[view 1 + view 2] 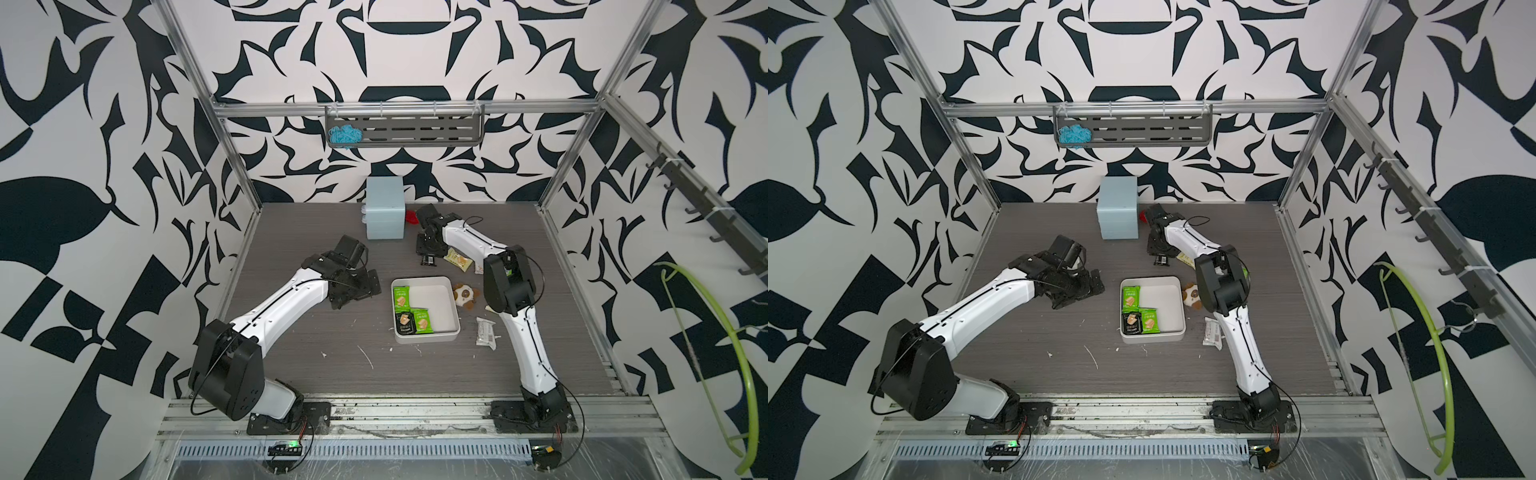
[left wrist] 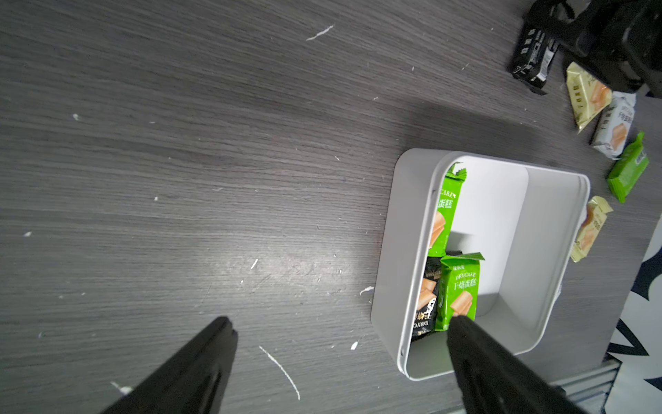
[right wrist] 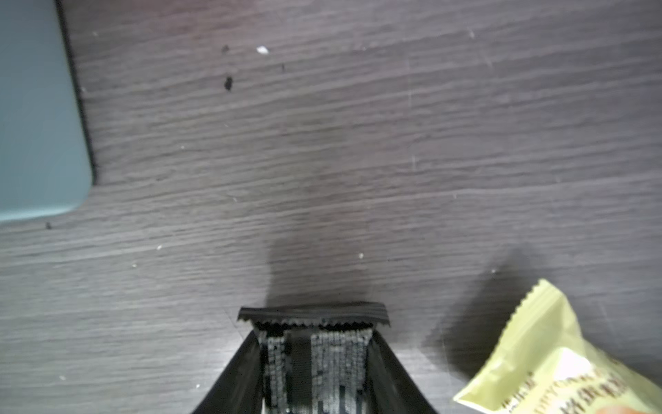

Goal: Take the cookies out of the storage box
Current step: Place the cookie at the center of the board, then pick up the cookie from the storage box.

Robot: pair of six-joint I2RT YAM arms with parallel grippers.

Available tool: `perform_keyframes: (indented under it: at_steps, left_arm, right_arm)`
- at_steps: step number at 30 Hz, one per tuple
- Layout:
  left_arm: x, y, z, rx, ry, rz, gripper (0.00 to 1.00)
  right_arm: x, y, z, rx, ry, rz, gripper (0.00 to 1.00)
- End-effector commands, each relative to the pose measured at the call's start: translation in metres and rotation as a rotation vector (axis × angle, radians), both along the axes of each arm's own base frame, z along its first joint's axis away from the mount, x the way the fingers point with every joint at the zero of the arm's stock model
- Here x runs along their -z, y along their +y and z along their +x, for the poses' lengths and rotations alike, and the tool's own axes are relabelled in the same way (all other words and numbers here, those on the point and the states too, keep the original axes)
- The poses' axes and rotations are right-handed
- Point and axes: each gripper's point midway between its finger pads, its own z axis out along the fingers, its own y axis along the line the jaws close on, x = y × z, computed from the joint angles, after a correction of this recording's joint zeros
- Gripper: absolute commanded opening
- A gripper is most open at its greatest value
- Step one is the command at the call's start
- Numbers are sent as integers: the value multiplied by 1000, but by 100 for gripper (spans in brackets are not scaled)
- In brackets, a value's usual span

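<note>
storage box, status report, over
Left gripper open, near the box. Right gripper around a black packet, grip unclear. Three cookies in box. Nothing blocking.

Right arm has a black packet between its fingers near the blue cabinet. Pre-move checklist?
1. left gripper open: ok.
2. right gripper free of outer black packet: cannot tell; the packet sits between the jaws.
3. That packet outside the storage box: ok.
4. Box emptied: not ok; two green packets and a boxed black packet lie inside.
5. table between left gripper and box free: ok.
</note>
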Motion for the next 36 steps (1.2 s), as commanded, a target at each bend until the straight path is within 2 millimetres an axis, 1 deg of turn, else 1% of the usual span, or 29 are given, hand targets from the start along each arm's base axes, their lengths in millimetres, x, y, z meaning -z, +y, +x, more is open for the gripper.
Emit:
perform_keyframes:
  at_steps: [1,4,7,9,12,16,17,19,21,23,25,26,29,33,36]
  left_arm:
    - [4,-3,-6,9,32,5,98]
    - [-3,-17,-3,42,-6,24,96]
    - [-9,-39,1,84,-34,44,95]
    - [-14,-59,4,120,-62,70,94]
    - [-19,-89,6,174,-98,110,93]
    - [-15,-125,6,190,-103,129,90]
    - [-13,-132,8,181,-112,139,90]
    - [-5,-140,5,176,-97,178,86]
    - [3,-148,3,166,-78,221,86]
    - [9,-153,3,150,-66,258,81]
    - [15,-157,3,125,-47,276,80]
    - [18,-158,4,111,-39,280,78]
    - [26,-154,9,49,-31,318,77]
    - [31,-144,13,12,-27,399,79]
    - [38,-146,14,7,-14,416,80]
  right_arm:
    - [-32,-2,2,-6,-38,2,56]
    - [-63,-3,-1,-23,-73,17,60]
    - [-92,-9,-14,-35,-86,19,61]
    - [-107,-16,-30,-37,-87,23,61]
    - [-121,-27,-58,-38,-88,39,61]
    - [-127,-45,-101,-38,-63,47,60]
    - [-125,-51,-114,-35,-52,43,59]
    - [-123,-63,-135,-23,-51,40,59]
    - [-121,-74,-153,-13,-59,43,59]
    - [-121,-84,-169,-2,-66,61,58]
    - [-120,-88,-181,-4,-69,84,58]
    - [-119,-91,-187,-4,-70,84,58]
    - [-115,-98,-197,-11,-65,81,58]
    - [-109,-105,-203,-33,-56,71,57]
    - [-103,-109,-204,-41,-36,79,57]
